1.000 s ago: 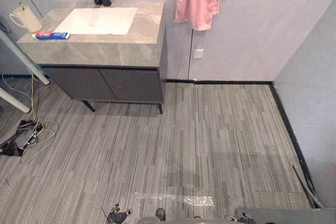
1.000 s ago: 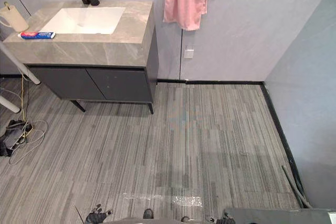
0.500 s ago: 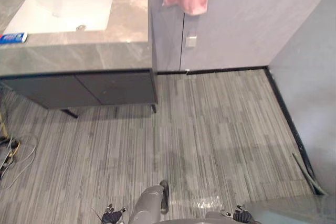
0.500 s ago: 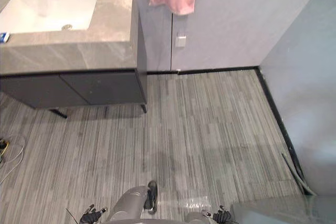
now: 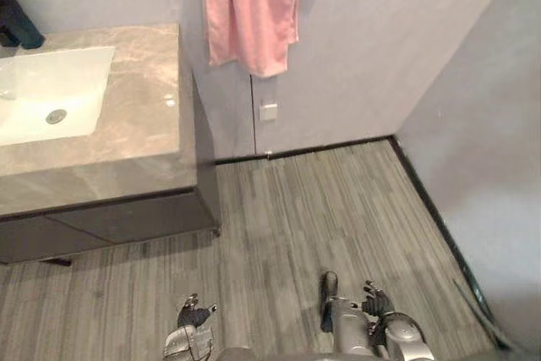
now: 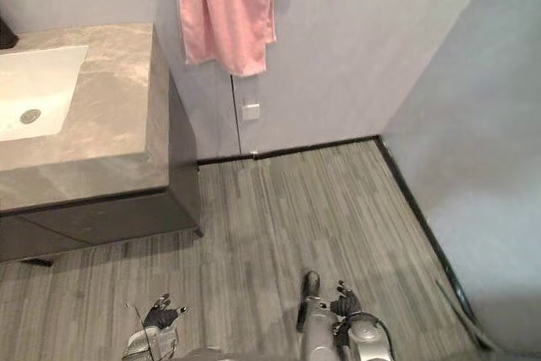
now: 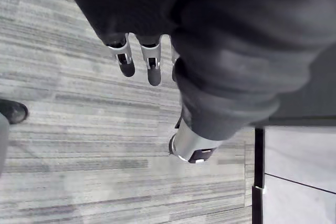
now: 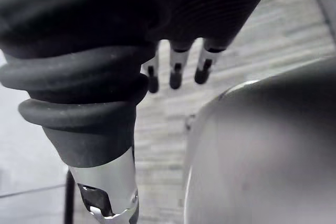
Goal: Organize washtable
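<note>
I'm seeing soft, even light coming from above across the room. The grey wall [image 5: 363, 40] and the striped floor [image 5: 321, 200] are showing evenly bright. The countertop [image 5: 144, 124] is catching a small pale glare near its right edge, and the white basin [image 5: 51, 90] is glowing brightest. The pink towel [image 5: 249, 10] is throwing a faint shadow rightward onto the wall, and the cabinet [image 5: 118, 221] is shading the floor beneath it.
</note>
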Available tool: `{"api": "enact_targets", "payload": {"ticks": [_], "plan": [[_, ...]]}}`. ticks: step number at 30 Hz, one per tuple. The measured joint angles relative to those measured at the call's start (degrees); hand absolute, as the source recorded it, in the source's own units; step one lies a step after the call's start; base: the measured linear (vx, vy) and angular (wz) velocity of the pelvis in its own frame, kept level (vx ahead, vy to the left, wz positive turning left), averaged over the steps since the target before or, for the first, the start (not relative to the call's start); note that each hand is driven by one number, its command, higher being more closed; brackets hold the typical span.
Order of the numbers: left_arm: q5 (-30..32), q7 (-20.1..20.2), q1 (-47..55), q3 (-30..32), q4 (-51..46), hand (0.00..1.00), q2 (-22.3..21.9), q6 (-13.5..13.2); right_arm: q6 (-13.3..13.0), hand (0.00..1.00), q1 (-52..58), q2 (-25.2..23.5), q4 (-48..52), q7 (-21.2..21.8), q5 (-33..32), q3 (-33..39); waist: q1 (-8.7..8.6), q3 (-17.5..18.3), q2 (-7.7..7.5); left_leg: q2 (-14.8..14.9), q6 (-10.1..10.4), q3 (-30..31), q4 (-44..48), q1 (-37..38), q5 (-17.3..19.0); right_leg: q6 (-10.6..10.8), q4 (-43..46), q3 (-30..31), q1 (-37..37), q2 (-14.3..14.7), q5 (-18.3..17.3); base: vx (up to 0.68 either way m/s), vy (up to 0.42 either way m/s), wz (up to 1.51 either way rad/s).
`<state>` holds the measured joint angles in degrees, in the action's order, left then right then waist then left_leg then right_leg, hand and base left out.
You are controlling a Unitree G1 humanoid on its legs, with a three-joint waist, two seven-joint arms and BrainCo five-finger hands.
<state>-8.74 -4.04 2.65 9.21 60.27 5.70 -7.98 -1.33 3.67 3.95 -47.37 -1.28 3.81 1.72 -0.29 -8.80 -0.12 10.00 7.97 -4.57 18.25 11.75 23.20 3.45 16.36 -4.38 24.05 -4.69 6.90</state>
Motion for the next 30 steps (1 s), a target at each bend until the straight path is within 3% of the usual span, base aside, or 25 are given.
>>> {"api": "enact_targets", "payload": {"ticks": [1, 2, 3, 4, 5, 6, 7, 8, 10, 11, 13, 15, 17, 20, 21, 22, 23, 25, 28, 30], "plan": [[-0.18, 0.03, -0.17, 0.45, -0.03, 0.0, -1.3, -0.02, 0.1, 0.0, -0.91, 0.53, 0.14, 0.06, -1.17, 0.0, 0.15, 0.16, 1.97, 3.13, 2.37, 1.59, 4.3, -1.42, -1.36, -1.69, 6.22, -1.68, 1.42, 2.16, -2.79, 0.73, -0.472, 0.36], [-0.42, 0.15, -0.46, 0.49, -0.03, 0.0, -2.35, 0.03, 0.03, 0.0, -1.81, 0.85, 1.02, -0.09, -1.77, -0.07, -0.31, 0.04, 2.15, 3.92, 0.66, 3.24, 11.99, -5.56, -6.99, -2.59, 8.53, -2.42, 1.03, 2.46, -6.29, 0.56, -0.374, 0.24], [-0.67, 0.13, -0.43, 0.53, -0.02, 0.0, -2.93, 0.05, -0.04, 0.0, -1.89, 1.28, 1.47, -0.08, -2.15, -0.25, -0.33, -0.02, 2.19, 4.13, -2.56, 3.47, 16.79, -7.73, -11.08, -3.19, 8.57, -3.0, -0.29, 2.53, -7.86, 0.44, -0.335, 0.28], [-0.89, 0.13, -0.14, 0.49, -0.04, 0.0, -3.7, 0.05, -0.18, 0.0, -1.74, 1.56, 1.85, -0.07, -2.38, -1.28, -0.11, -0.38, 2.31, 5.3, -5.96, 3.51, 23.97, -10.45, -17.55, -4.32, 7.46, -3.7, -3.32, 2.59, -9.29, 0.54, -0.377, 0.4], [-1.96, 0.17, 0.22, 0.38, -0.4, 0.0, -4.39, 0.0, -0.51, 0.0, -1.12, 1.68, 2.12, -0.12, -4.18, -2.27, 0.22, -1.25, 2.38, 9.06, -7.94, 1.18, 34.55, -14.46, -16.7, -5.8, 5.18, -5.45, -9.92, 3.46, -10.81, 0.53, -0.361, 0.42], [-2.01, 0.2, 0.49, 0.38, -1.3, 0.0, -4.32, 0.01, -0.63, 0.0, -0.79, 1.62, 2.39, -0.17, -4.59, -2.33, 0.64, -1.23, 2.64, 10.52, -8.07, -0.57, 37.49, -15.78, -15.79, -6.13, 4.16, -6.09, -12.37, 3.78, -11.03, 0.58, -0.422, 0.45], [-2.15, 0.13, 1.18, 0.25, -3.8, 0.0, -3.94, -0.15, -0.93, 0.0, 0.15, 1.67, 3.72, -0.34, -5.67, -2.35, 1.3, -1.92, 1.01, 11.69, -7.84, -3.65, 39.68, -18.64, -14.84, -6.95, 1.72, -6.98, -16.87, 3.75, -11.77, 0.42, -0.343, 0.37], [-2.38, 0.08, 1.68, -0.09, -5.77, 0.0, -3.67, -0.21, -1.35, 0.0, 0.68, 1.47, 5.09, -0.61, -5.99, -2.41, 1.55, -1.81, 0.81, 11.72, -7.59, -5.27, 39.36, -21.22, -14.65, -6.91, -0.66, -8.1, -19.73, 3.54, -12.59, 0.46, -0.378, 0.5], [-3.02, -0.02, 2.74, -1.1, -9.46, 0.0, -3.55, -0.3, -2.02, 0.0, 0.78, 2.27, 8.08, -1.25, -6.01, -2.29, 1.36, -2.02, 0.93, 10.72, -7.55, -7.5, 35.11, -26.51, -14.62, -6.6, -3.46, -10.36, -22.97, 3.68, -14.83, 0.31, -0.236, 0.52], [-3.72, -0.04, 3.52, -2.55, -11.98, 0.0, -3.28, -0.31, -2.21, 0.0, 1.23, 2.97, 9.3, -1.37, -6.09, -2.11, 1.39, -1.98, 1.0, 8.21, -6.3, -8.68, 28.64, -28.86, -13.85, -6.61, -4.15, -11.81, -24.14, 3.5, -15.57, 0.26, -0.125, 0.59], [-6.62, 0.13, 5.2, -3.5, -17.73, 0.0, -3.34, -0.3, -2.2, 0.0, 2.12, 3.67, 11.86, -1.33, -6.54, -1.73, 1.94, -2.02, 1.02, 3.97, -5.86, -10.01, 18.15, -30.25, -13.84, -6.11, -6.05, -13.4, -26.41, 3.4, -16.15, 0.26, -0.074, 0.51], [-9.35, 0.12, 7.97, -4.02, -28.24, 0.0, -3.51, -0.43, -2.41, 0.0, 2.56, 3.74, 16.27, -1.85, -8.4, -1.12, 3.04, -1.95, 0.86, -2.19, -4.64, -9.2, 4.02, -31.01, -15.15, -5.03, -8.19, -14.91, -28.35, 2.63, -17.38, 0.27, 0.002, 0.43], [-9.63, -0.61, 9.91, -3.82, -39.28, 0.0, -4.98, -0.69, -2.65, 0.0, 2.53, 3.74, 19.68, -2.52, -10.17, 0.41, 4.51, -1.79, 0.97, -4.67, -3.89, -7.31, -4.0, -30.99, -17.0, -3.46, -8.62, -15.23, -29.11, 2.54, -18.6, 0.34, 0.106, 0.21], [-8.16, -2.87, 11.23, -4.15, -53.82, 0.0, -7.27, -1.48, -3.26, 0.0, 2.17, 1.68, 25.06, -3.76, -13.45, 1.98, 5.93, -0.94, 0.0, -6.5, -8.19, -6.37, -3.9, -30.27, -23.13, -0.26, -7.83, -14.6, -30.87, 1.33, -21.35, 0.36, 0.143, 0.0], [-6.15, -3.93, 10.93, -5.16, -57.94, 0.0, -7.64, -1.55, -3.91, 0.0, 2.01, 0.57, 27.41, -3.86, -14.52, 1.99, 5.53, -0.21, -1.13, -7.69, -10.67, -6.62, -0.45, -31.25, -21.43, 1.38, -5.33, -14.02, -30.63, -0.48, -23.04, 0.64, 0.245, 0.15], [-2.55, -4.82, 9.69, -7.48, -60.9, 0.0, -7.64, -1.6, -4.86, 0.0, 1.96, -0.29, 30.42, -3.9, -14.96, 2.08, 5.1, -0.24, -1.51, -8.95, -11.77, -6.91, 3.09, -30.75, -17.72, 4.07, 3.21, -11.7, -28.96, -2.92, -25.01, 0.55, 0.224, 0.14], [-1.51, -4.91, 9.18, -8.45, -62.09, 0.0, -7.55, -1.6, -5.0, 0.0, 1.69, -0.69, 31.39, -3.95, -15.0, 2.04, 4.85, -0.22, -1.63, -9.3, -12.03, -7.29, 3.83, -29.99, -16.48, 5.12, 8.71, -10.3, -27.27, -3.95, -25.49, 0.55, 0.231, 0.13], [3.87, -6.85, 7.9, -11.97, -67.09, 0.0, -6.65, -1.65, -5.25, 0.0, 0.39, -2.94, 34.36, -4.8, -15.17, 1.08, 3.65, -0.32, -2.14, -10.75, -13.19, -7.43, 4.05, -25.48, -13.35, 7.77, 28.77, -5.89, -20.21, -7.31, -24.53, 0.4, 0.133, 0.01], [12.56, -9.9, 7.36, -14.14, -74.41, 0.0, -5.91, -2.18, -6.33, 0.0, 0.71, -4.48, 37.53, -4.81, -15.06, -2.44, 2.52, -0.23, -2.11, -10.25, -13.69, -7.37, 1.32, -18.53, -11.82, 5.09, 35.47, -6.33, -16.11, -7.32, -25.42, 0.39, 0.058, -0.01], [20.49, -14.18, 6.27, -14.26, -79.77, 0.0, -5.96, -4.04, -7.82, 0.0, 1.41, -5.38, 43.68, -4.76, -15.11, -5.47, 2.0, 0.11, -1.27, -8.4, -12.81, -7.0, -1.54, -14.56, -11.41, 2.38, 26.01, -7.85, -11.92, -5.0, -26.72, 0.34, -0.026, -0.06]]}}
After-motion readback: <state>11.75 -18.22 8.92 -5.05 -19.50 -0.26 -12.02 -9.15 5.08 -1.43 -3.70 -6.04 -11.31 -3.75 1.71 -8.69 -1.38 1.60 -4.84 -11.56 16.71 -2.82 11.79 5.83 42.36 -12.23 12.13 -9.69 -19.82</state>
